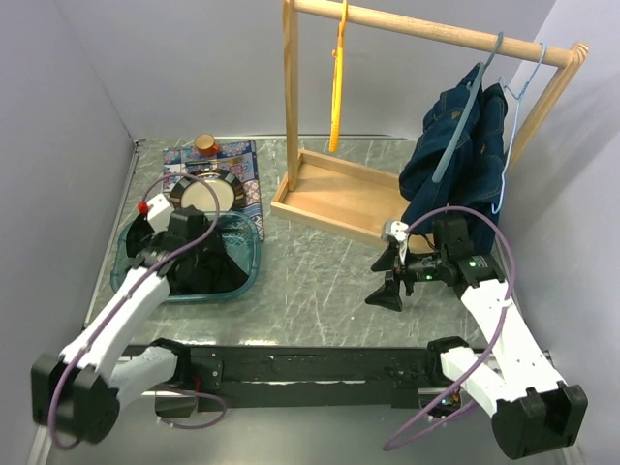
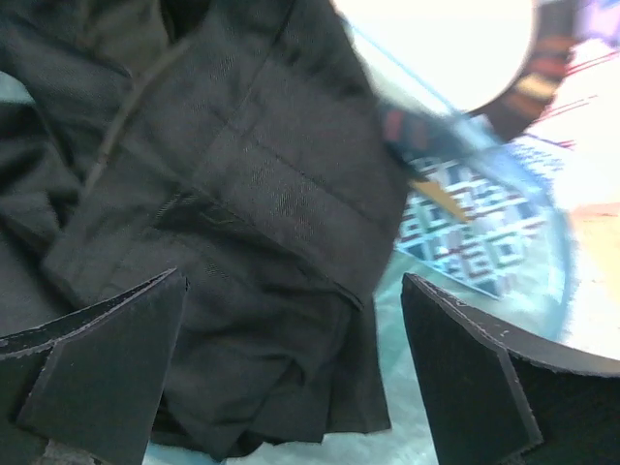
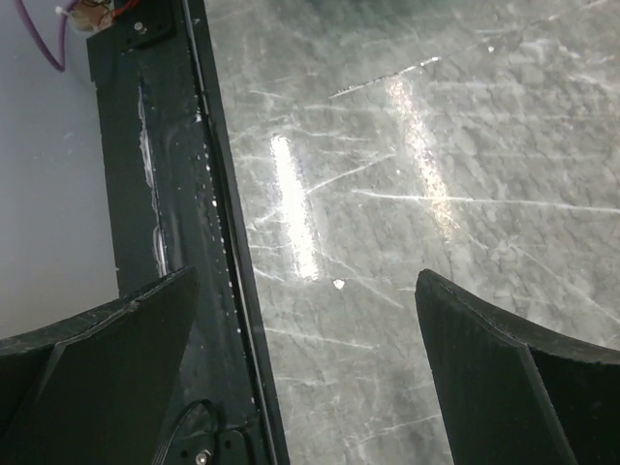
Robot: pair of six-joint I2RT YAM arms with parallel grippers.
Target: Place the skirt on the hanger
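A black skirt point(image 1: 206, 273) lies crumpled in a clear teal basket point(image 1: 129, 276) at the left. My left gripper point(image 1: 205, 254) hangs open just above it; in the left wrist view the skirt point(image 2: 262, 194) fills the space between and beyond the open gripper point(image 2: 291, 291), with no hold shown. A yellow hanger point(image 1: 336, 87) hangs empty on the wooden rack point(image 1: 436, 34). A grey hanger point(image 1: 463, 126) carries a denim garment point(image 1: 455, 160), and a light blue wire hanger point(image 1: 511, 145) hangs beside it. My right gripper point(image 1: 385, 278) is open and empty over the bare table point(image 3: 436, 145).
A dark-rimmed plate point(image 1: 205, 192) and a small orange cup point(image 1: 205, 143) sit on a patterned cloth point(image 1: 232, 160) behind the basket. The rack's wooden base tray point(image 1: 339, 199) is at centre back. A black mounting rail point(image 1: 310, 368) runs along the near edge. Walls close in on both sides.
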